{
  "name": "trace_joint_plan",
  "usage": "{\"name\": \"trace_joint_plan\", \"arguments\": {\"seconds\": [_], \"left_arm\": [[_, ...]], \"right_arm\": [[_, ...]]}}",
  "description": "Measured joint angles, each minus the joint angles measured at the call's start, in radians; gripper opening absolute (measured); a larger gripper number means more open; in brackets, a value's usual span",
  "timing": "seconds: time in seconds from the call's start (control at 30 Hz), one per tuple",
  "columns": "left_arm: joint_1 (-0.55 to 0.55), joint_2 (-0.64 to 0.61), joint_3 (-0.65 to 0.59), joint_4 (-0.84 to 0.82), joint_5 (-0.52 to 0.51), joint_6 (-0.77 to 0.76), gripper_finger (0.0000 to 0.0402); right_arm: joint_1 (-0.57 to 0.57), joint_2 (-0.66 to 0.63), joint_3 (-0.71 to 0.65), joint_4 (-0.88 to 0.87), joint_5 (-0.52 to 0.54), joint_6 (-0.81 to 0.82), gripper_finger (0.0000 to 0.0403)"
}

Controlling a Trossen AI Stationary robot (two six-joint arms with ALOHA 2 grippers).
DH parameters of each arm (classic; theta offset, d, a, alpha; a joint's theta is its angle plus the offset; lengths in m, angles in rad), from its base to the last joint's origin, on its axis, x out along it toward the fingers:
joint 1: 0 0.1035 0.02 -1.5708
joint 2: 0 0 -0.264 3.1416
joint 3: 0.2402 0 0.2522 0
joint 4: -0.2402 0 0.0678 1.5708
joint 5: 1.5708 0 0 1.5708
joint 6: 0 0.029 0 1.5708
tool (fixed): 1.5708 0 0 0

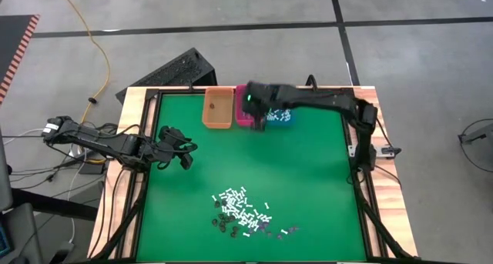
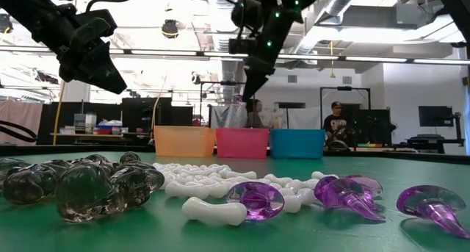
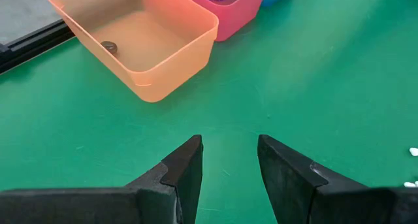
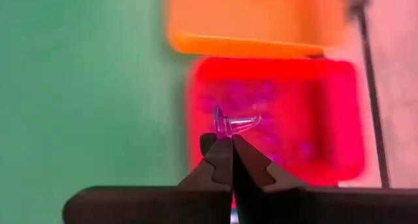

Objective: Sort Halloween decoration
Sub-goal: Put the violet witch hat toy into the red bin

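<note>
while the right gripper (image 4: 224, 140) pinches a purple piece (image 4: 234, 123) over the pink bin (image 4: 274, 119), left jaws gape empty.

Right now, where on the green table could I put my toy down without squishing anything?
The green mat is bare between the bins and the decoration pile. Near the pile, it's crowded.

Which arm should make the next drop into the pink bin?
The right. The right gripper is shut on a purple piece above the pink bin. The left gripper is open and empty over bare mat, nearer the orange bin.
</note>
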Motion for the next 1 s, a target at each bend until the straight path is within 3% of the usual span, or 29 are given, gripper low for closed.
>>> {"name": "trace_joint_plan", "arguments": {"seconds": [0.23, 0.57, 1.0], "left_arm": [[0.0, 0.0, 0.0, 0.0, 0.0, 0.0, 0.0138], [0.0, 0.0, 0.0, 0.0, 0.002, 0.0, 0.0138], [0.0, 0.0, 0.0, 0.0, 0.006, 0.02, 0.0138]], "right_arm": [[-0.126, 0.002, 0.006, 0.02, -0.181, 0.014, 0.0051], [-0.12, 0.002, 0.006, 0.07, -0.137, -0.016, 0.0165], [-0.135, 0.002, 0.005, 0.028, -0.133, 0.002, 0.0196]]}}
